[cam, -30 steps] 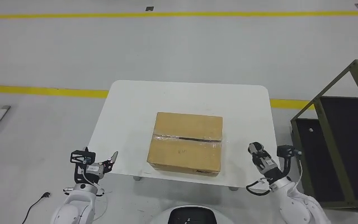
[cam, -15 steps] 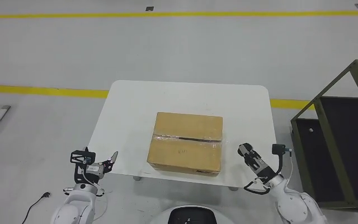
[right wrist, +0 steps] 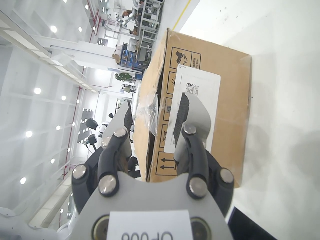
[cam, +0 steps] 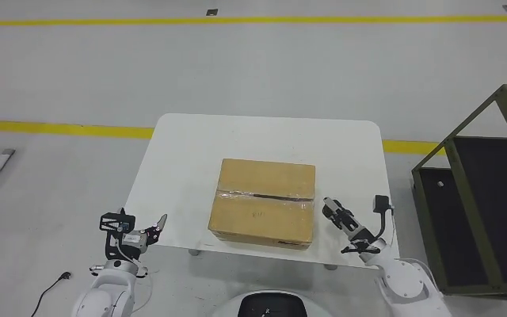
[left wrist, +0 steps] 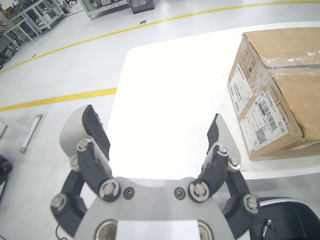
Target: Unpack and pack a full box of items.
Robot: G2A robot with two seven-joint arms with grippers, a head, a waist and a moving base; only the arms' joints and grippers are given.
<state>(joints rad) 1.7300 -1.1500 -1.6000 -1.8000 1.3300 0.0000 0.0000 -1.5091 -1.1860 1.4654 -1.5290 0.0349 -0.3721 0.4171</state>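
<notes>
L gripper [left wrist: 151,117]: jaws spread wide, nothing held between the ribbed pads [left wrist: 96,128]. It's parked off the near-left corner of the white table [cam: 182,158], about level w/ the tabletop and pointed across it. Box is seen well apart from it, to its right.

Table is surrounded by grey floor. A yellow line [cam: 71,127] is painted on the floor, passing behind the table.

Cardboard box [cam: 264,203]: set flat on the table, roughly mid-width, closer to the near edge than the far one. Top flaps are closed. Clear tape is run along the centre seam and wrapped down over both ends, crinkled there. Two white barcode labels [left wrist: 260,118] are stuck on the left end face, plus printed handling symbols. One more white label [right wrist: 200,86] is stuck on the right end face.

R gripper [cam: 331,209]: jaws parted partway, nothing gripped. It's held over the table just beside the box's right end face, towards the near-right corner, tips pointed at that face. In the R wrist view it's rolled sideways: one finger is seen against the label, the other near the top edge by the taped seam. A thin gap to the box is seen from the top view, so contact can't be confirmed.

Far right, off the table: dark green frame rack [cam: 463,198] stood on the floor.
</notes>
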